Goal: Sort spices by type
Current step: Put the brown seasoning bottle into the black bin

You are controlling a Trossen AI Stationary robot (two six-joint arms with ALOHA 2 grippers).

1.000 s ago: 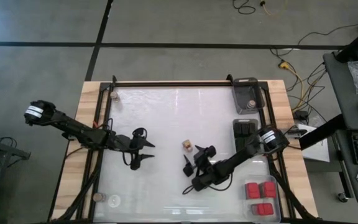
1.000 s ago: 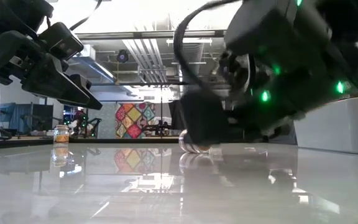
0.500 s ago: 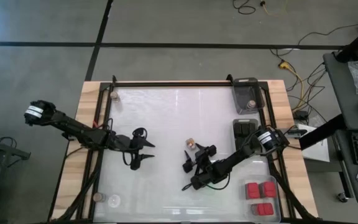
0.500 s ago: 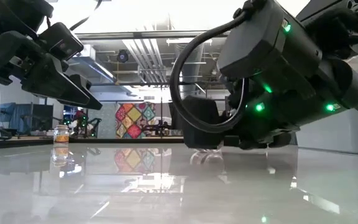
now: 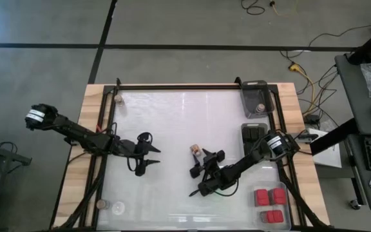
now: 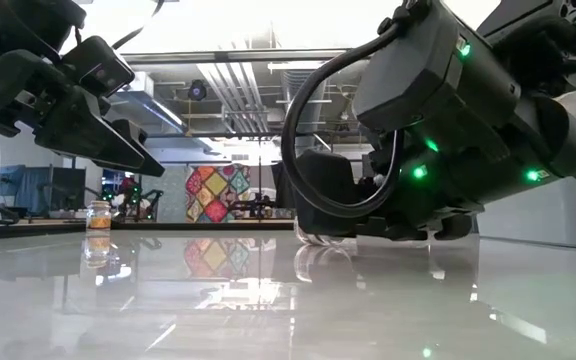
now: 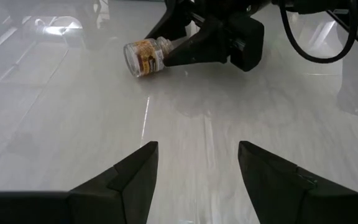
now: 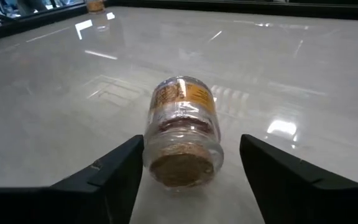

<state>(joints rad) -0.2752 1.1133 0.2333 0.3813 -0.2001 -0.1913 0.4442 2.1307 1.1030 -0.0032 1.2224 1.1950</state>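
A small round spice jar (image 8: 182,130) with a cork top lies on its side on the white table, near the middle (image 5: 196,152). Its cork end faces my right gripper (image 8: 191,171). That gripper (image 5: 203,162) is low over the table and open, one finger on each side of the jar's cork end. The left wrist view shows the same jar (image 7: 143,56) at those fingertips. My left gripper (image 5: 153,158) hovers open and empty above the table, left of centre (image 7: 197,165). My right gripper comes at the lying jar nearly level, from the table's near right, fingers along the jar. One finger (image 8: 117,174) stands close against the jar's side by the neck (image 8: 151,149); I cannot tell whether it touches. The other finger (image 8: 272,174) stands clear.
Along the right edge stand three clear trays: one with a jar (image 5: 257,102), one with dark blocks (image 5: 253,133), one with red blocks (image 5: 270,205). Another jar stands at the far left corner (image 5: 119,100), and two more at the near left (image 5: 108,206).
My right gripper has rolled a little about its own axis and settled low over the table with the lying jar between its fingers. My left arm has kept still.
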